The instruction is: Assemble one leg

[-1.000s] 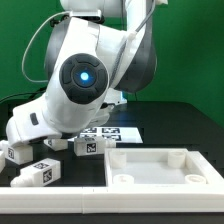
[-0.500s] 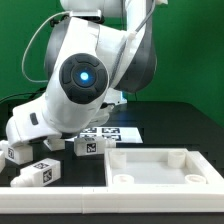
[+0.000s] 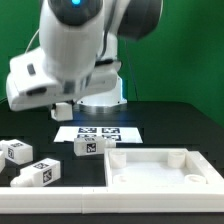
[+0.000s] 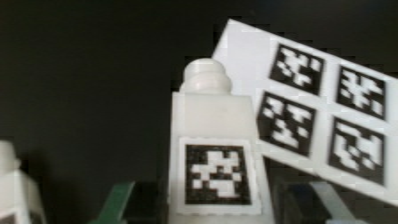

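Three white legs with black-and-white tags lie on the black table: one (image 3: pixel 92 145) beside the marker board (image 3: pixel 100 131), two at the exterior view's left (image 3: pixel 15 151) (image 3: pixel 40 172). My gripper (image 3: pixel 62 108) hangs above the table, over the left end of the marker board. In the wrist view a leg (image 4: pixel 214 150) with a peg at one end is held between my fingers (image 4: pixel 121 203). My gripper (image 4: pixel 224 205) is closed on this leg.
The large white rimmed tray-like piece (image 3: pixel 160 168) lies at the exterior view's front right. The marker board also shows in the wrist view (image 4: pixel 329 100), beside the leg. Another leg's edge (image 4: pixel 11 185) shows at the border of the wrist view.
The arm has risen from low over the legs to well above the table. One leg has been lifted in the gripper; the other legs and the tray-like piece have not moved.
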Controlling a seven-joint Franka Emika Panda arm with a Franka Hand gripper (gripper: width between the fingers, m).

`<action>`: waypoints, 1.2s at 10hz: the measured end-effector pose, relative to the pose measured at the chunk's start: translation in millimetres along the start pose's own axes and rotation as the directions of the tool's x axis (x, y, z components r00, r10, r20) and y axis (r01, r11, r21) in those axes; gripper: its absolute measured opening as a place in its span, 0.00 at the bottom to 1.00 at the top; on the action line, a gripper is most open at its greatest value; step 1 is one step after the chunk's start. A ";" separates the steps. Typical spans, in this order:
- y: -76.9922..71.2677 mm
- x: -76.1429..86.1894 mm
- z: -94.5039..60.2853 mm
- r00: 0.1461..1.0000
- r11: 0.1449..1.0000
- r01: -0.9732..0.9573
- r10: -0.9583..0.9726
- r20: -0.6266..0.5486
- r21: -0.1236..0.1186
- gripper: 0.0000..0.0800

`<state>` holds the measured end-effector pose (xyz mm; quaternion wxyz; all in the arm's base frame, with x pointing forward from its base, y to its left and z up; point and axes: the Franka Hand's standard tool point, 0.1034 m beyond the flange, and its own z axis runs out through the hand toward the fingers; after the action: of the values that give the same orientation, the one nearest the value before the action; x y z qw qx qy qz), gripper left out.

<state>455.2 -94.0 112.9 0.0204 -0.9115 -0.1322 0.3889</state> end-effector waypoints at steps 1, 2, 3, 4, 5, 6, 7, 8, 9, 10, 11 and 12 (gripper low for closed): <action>-3.8 5.4 -11.1 0.998 0.999 -0.043 0.043 -0.054 0.011 0.35; 2.4 11.0 -11.7 0.990 1.000 -0.013 0.010 -0.143 -0.015 0.35; 3.5 8.8 -10.5 0.980 1.000 -0.017 0.012 -0.200 -0.024 0.35; 1.0 10.8 -15.1 0.971 0.999 -0.029 0.021 -0.240 -0.028 0.35; -19.2 22.1 -35.4 0.947 0.996 -0.091 0.092 -0.308 0.018 0.35; -38.0 32.1 -59.8 0.915 0.990 -0.121 0.139 -0.378 0.072 0.35; -40.5 37.1 -73.2 0.886 0.985 -0.145 0.173 -0.431 0.097 0.35; -34.3 39.8 -77.2 0.844 0.983 -0.156 0.181 -0.504 0.093 0.36; -33.1 39.1 -75.0 0.811 0.984 -0.159 0.177 -0.558 0.081 0.36; -31.3 40.3 -76.0 0.780 0.983 -0.165 0.176 -0.601 0.074 0.36; -32.7 44.2 -79.9 0.721 0.980 -0.185 0.189 -0.667 0.078 0.36; -49.2 48.0 -82.8 0.671 0.976 -0.192 0.203 -0.713 0.097 0.36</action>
<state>535.1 -28.8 143.7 0.0345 -0.9993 -0.0116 0.0025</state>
